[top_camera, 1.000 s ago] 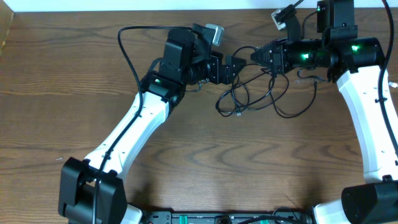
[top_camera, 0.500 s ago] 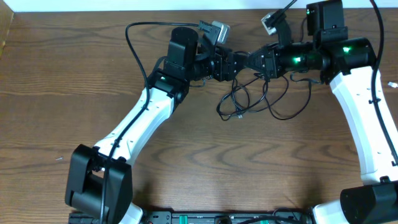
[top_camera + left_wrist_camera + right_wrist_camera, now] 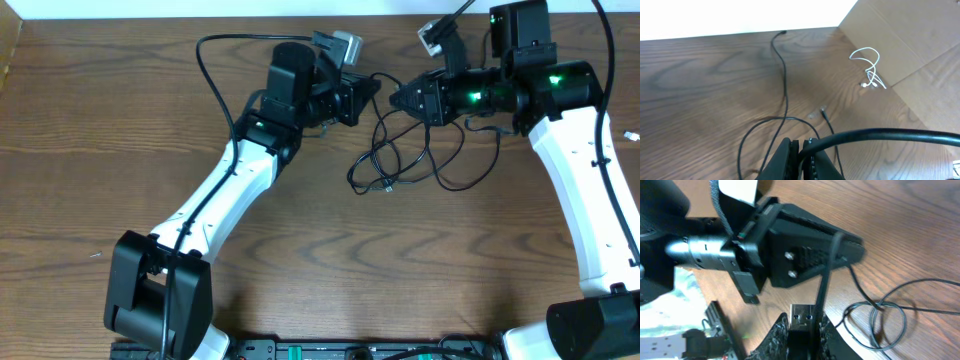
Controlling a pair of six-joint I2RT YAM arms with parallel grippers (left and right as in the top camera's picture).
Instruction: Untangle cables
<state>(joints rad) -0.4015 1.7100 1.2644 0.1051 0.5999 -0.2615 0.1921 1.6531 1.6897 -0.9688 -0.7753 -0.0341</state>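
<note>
The left gripper [image 3: 370, 92] and the right gripper [image 3: 395, 100] stood nearly tip to tip over the far part of the wooden table [image 3: 420, 270]. The left gripper's jaws were pressed together on the black cable [image 3: 825, 277], which in the left wrist view ran out sideways from between its fingers. From there the cable passed a short way to its USB plug [image 3: 801, 314], and the right gripper clasped that plug between its 2 fingers. The rest of the black cable lay on the table, on the near side of both grippers, in several loose loops crossing one another. The white cable [image 3: 871, 75] lay bunched in a small heap at the foot of a cardboard panel [image 3: 900, 40], well apart from the black cable and touched by neither gripper.
</note>
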